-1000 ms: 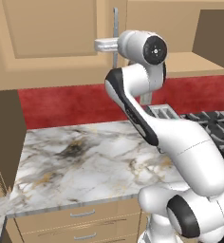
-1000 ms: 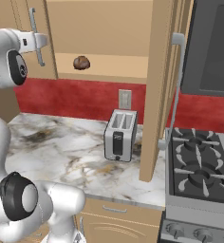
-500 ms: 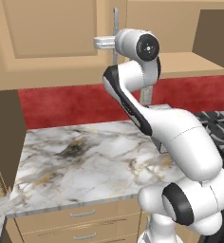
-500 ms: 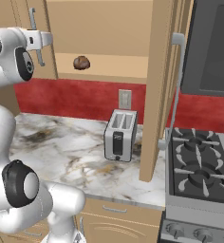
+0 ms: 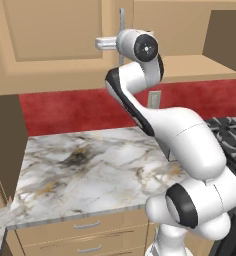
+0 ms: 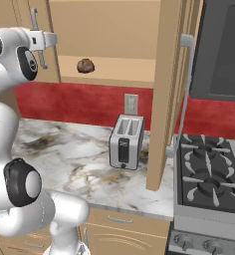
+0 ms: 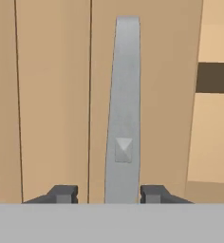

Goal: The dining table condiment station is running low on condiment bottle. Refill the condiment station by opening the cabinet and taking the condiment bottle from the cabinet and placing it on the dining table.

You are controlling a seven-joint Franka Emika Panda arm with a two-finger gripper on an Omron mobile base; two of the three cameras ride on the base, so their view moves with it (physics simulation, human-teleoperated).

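The cabinet has its left door closed, with a long silver bar handle running up the hand view. My gripper straddles this handle, one dark fingertip on each side. The right tip sits close to the bar and a gap shows on the left. In the base views the gripper is at the handle, about mid-height. The cabinet's right door stands open. The condiment bottle and the dining table are out of view.
A round brown object lies on the open cabinet's shelf. A toaster stands on the marble counter below, beside the open door. A gas stove is on the right, and drawers run under the counter.
The hand has edged a little closer to the cabinet handle and the upper arm has swung slightly. Doors, toaster and shelf object have not moved.
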